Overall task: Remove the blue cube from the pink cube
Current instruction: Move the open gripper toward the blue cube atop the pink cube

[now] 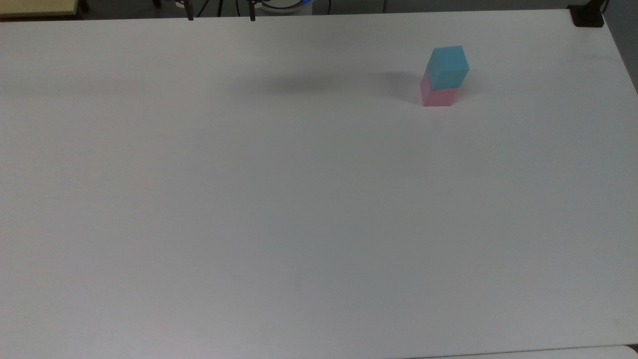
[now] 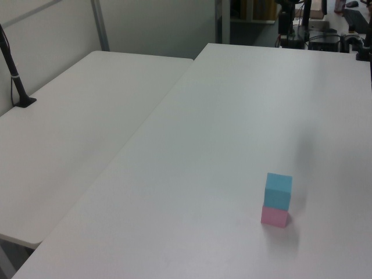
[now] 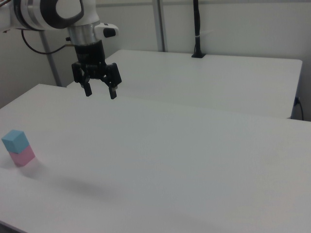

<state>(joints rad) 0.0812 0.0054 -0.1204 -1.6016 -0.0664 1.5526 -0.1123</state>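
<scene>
Right view, claw (image 3: 100,92) spread empty, high, well apart from blue cube (image 3: 14,140)

Gripper (image 3: 100,91) hangs open, well apart from blue cube (image 3: 14,140) atop pink cube (image 3: 23,156).

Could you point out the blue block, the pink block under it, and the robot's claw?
Matte light blue cube (image 1: 448,70), top view, front face.
Matte pale pink cube (image 1: 438,97), top view, front face.
Black two-finger gripper (image 3: 100,92), right view, gap between its open fingertips.
</scene>
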